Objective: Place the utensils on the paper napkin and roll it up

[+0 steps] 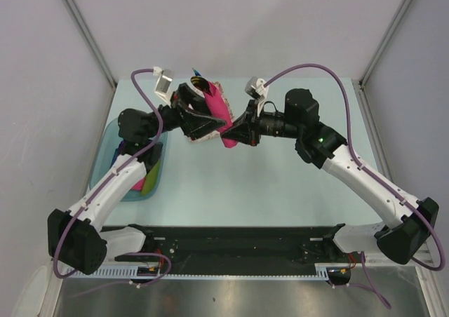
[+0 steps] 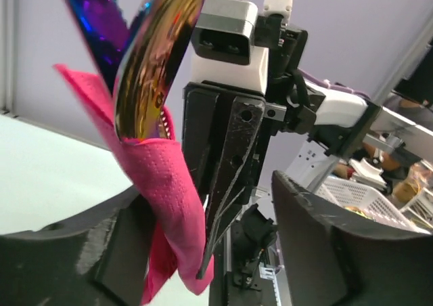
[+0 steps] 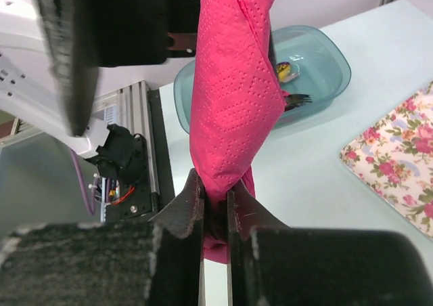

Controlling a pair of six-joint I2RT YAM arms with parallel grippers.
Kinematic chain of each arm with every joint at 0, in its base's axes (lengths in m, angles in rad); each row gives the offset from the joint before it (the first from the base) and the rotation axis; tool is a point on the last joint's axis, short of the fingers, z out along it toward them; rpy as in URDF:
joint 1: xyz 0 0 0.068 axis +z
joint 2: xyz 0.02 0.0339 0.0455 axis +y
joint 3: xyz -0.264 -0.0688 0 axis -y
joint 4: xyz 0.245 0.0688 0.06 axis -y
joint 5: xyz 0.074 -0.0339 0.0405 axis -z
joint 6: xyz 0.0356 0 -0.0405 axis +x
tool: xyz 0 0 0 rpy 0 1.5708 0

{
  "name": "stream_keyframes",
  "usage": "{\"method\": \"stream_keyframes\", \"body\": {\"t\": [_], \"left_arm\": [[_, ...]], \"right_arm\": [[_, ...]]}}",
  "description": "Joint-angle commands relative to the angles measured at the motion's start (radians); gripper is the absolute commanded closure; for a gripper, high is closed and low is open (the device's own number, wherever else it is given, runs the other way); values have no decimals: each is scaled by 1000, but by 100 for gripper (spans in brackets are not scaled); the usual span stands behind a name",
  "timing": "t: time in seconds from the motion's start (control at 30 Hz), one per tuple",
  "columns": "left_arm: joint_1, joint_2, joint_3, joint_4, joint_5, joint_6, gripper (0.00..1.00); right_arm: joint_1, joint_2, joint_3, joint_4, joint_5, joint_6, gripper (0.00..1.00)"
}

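A teal bin [image 3: 323, 54] sits at the table's [image 1: 280, 184] left side, partly under the left arm, with a green roll [image 1: 157, 166] inside it. Just right of it, the left gripper [image 2: 210, 204] is raised above the table's middle with its jaws standing wide apart. Its fingers [image 2: 74, 252] flank the paper napkin [image 1: 217, 113] without pinching it, and whether the roll brushes the nearer finger cannot be told.

The paper napkin is wound into a magenta roll and held in the air, slanting between the two grippers. The utensils [image 2: 159, 55] are wrapped inside it. Their ends stick out of the far end of the roll, where a shiny gold-red spoon bowl sits next to a purple-blue piece.

The right gripper [image 3: 215, 191] reaches in from the right with its jaws squeezed together on the lower, twisted end of the roll, and a tail of paper pokes out below the grip. A white floral napkin [image 3: 399, 150] lies flat on the table under the raised roll.
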Motion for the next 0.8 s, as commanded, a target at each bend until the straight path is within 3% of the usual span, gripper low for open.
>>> {"method": "stream_keyframes", "body": {"t": [0.0, 0.03, 0.17, 0.3, 0.43, 0.77], "left_arm": [[69, -50, -23, -122, -81, 42, 21], [80, -50, -28, -131, -84, 16, 15], [100, -64, -46, -142, -82, 6, 10], [98, -59, -57, -136, -85, -39, 9], [100, -53, -81, -21, -64, -125, 10], [92, -37, -101, 48, -64, -207, 29]], "right_arm": [[14, -9, 49, 104, 52, 39, 100], [14, -8, 49, 112, 50, 51, 100], [15, -2, 46, 185, 41, 108, 100], [15, 17, 52, 230, 32, 169, 100], [15, 35, 55, 244, 38, 192, 100], [31, 66, 67, 251, 106, 217, 100]]}}
